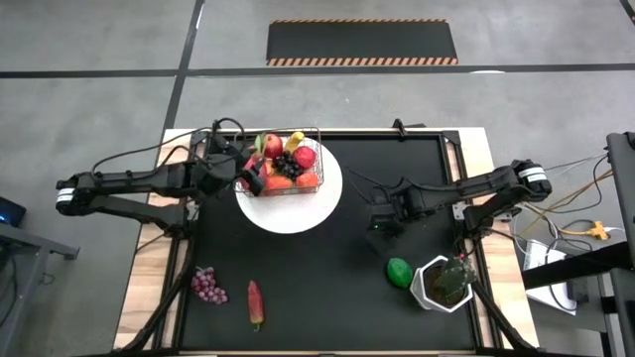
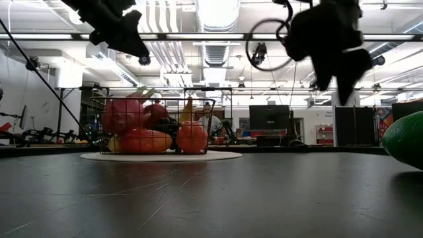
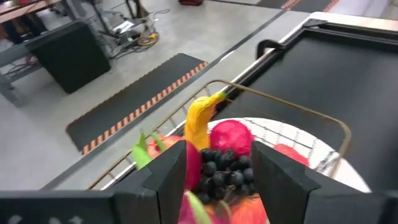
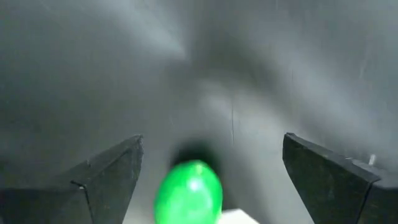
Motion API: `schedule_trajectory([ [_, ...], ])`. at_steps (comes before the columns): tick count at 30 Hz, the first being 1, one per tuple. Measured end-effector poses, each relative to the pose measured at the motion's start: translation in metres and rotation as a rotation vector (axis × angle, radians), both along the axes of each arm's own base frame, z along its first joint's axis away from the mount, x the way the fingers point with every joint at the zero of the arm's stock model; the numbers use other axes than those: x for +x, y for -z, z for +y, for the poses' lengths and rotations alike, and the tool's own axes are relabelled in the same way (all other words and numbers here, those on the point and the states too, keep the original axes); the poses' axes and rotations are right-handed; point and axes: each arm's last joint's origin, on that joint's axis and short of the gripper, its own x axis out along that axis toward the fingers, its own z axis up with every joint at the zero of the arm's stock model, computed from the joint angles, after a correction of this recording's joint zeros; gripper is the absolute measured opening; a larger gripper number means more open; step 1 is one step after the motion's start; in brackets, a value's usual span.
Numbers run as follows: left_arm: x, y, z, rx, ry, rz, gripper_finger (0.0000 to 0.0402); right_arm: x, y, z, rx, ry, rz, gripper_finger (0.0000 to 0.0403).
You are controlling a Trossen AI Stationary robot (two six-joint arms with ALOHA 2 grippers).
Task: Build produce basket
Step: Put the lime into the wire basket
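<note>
The wire basket [image 1: 319, 159] stands on a round white plate [image 1: 298, 213] at the table's far middle. It holds a banana [image 3: 199, 121], a red apple [image 3: 231, 135], dark grapes [image 3: 224, 171] and other fruit. My left gripper [image 1: 252, 181] hovers open above the basket's left end, clear of it in the low view [image 2: 125, 36]; its fingers stand on either side of the dark grapes below. My right gripper [image 1: 382, 226] is open and empty, raised over the table, with the green lime [image 4: 188, 191] lying on the mat just nearer than it.
A green plant in a white pot [image 1: 444, 283] stands at the near right, close beside the lime [image 1: 399, 271]. Purple grapes [image 1: 208, 286] and a red chilli [image 1: 256, 302] lie on the mat at the near left. The black mat between them is bare.
</note>
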Motion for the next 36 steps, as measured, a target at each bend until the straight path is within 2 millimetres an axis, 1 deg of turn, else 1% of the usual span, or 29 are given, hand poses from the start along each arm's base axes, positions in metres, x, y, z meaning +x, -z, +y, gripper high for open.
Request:
schedule_trajectory([
  [6,0.003,-0.003,-0.007,0.015,0.059,-0.024,0.016,-0.01,0.014,0.018,0.121,0.061,0.223,0.0365],
  [11,0.005,-0.003,-0.009,0.019,0.072,-0.027,0.016,-0.008,0.025,0.041,0.227,0.009,0.283,0.0365],
  [14,0.006,-0.003,-0.009,0.02,0.071,-0.03,0.016,-0.007,0.033,0.052,0.239,-0.022,0.318,0.0365],
  [18,0.006,-0.005,-0.009,0.035,0.078,-0.038,0.016,-0.003,0.046,0.058,0.221,-0.073,0.351,0.0365],
  [24,0.006,-0.005,-0.009,0.037,0.079,-0.042,0.016,0.003,0.064,0.06,0.202,-0.142,0.391,0.0361],
  [26,0.006,-0.006,-0.009,0.038,0.079,-0.043,0.016,0.004,0.068,0.06,0.2,-0.16,0.396,0.0349],
  [29,0.006,-0.005,-0.009,0.038,0.08,-0.04,0.016,0.005,0.071,0.061,0.2,-0.172,0.4,0.0321],
  [33,0.006,-0.005,-0.009,0.039,0.08,-0.037,0.016,0.006,0.071,0.061,0.204,-0.187,0.38,0.0279],
  [36,0.006,-0.005,-0.009,0.04,0.08,-0.038,0.016,0.007,0.069,0.06,0.186,-0.192,0.358,0.0256],
])
